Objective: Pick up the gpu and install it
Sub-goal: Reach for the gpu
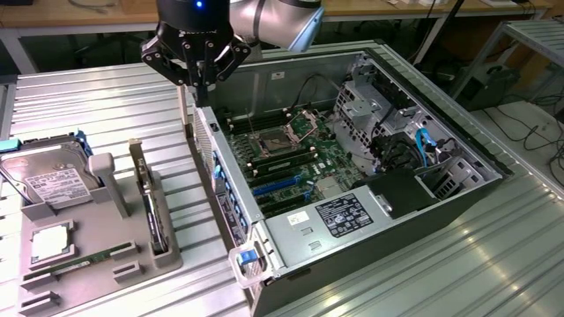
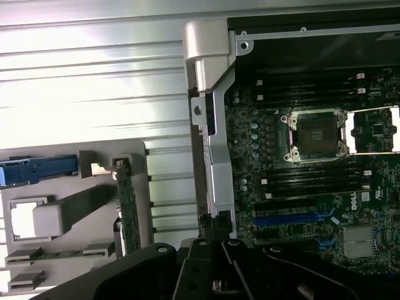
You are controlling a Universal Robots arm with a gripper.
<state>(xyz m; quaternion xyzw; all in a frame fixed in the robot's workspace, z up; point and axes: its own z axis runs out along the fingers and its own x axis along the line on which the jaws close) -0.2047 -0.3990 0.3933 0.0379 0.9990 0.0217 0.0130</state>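
Black metal pincer (image 1: 201,92) is shut tight, holding nothing, above the wall of the open grey metal computer case (image 1: 291,79). Thin flat black gpu card (image 1: 152,211) with its pale metal strip stands on edge in a grey plastic holder (image 1: 97,257), well apart toward the exterior view's left, long side along that wall.

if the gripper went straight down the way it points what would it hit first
Probably the top edge of the computer case's rear wall, just under the shut gripper; depth is unclear.
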